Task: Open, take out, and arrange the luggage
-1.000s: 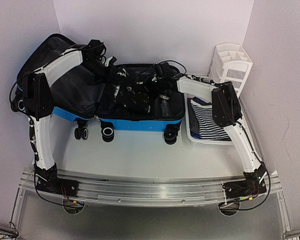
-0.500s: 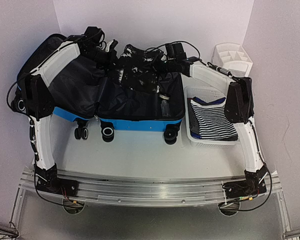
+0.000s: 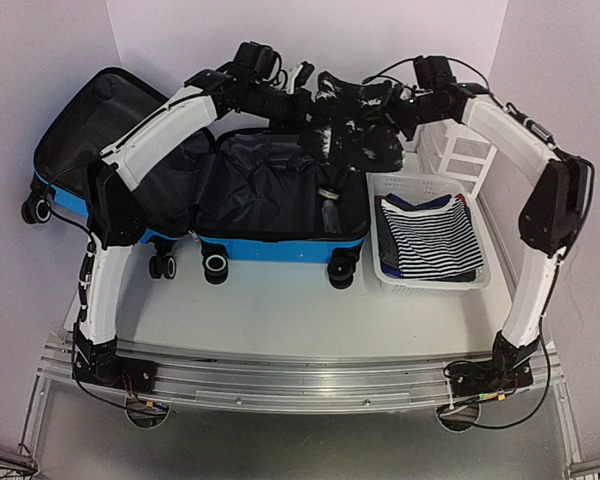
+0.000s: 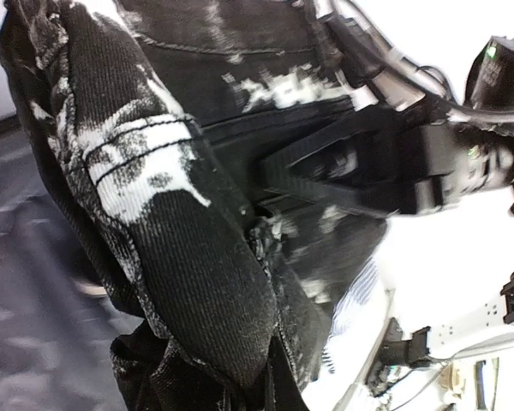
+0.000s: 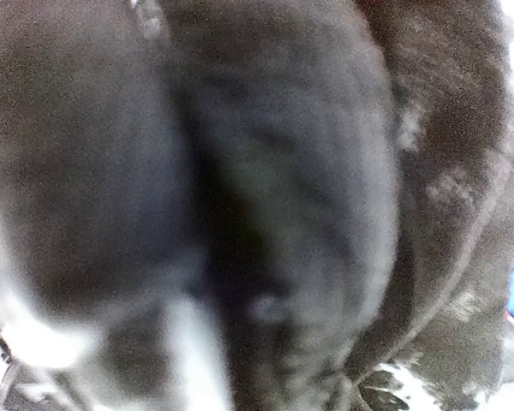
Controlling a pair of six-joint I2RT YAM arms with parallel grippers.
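With the luggage (image 3: 280,247) seen lying open at centre left, and a striped shirt (image 3: 430,238) laid in the basket (image 3: 430,284), a black-and-white garment (image 3: 355,135) is held clamped at upper centre by the left gripper (image 3: 313,93) and the right gripper (image 3: 398,100), while a bottle (image 3: 330,212) is left inside.

Obstacle: garment (image 3: 355,130) over luggage (image 3: 280,248) rear
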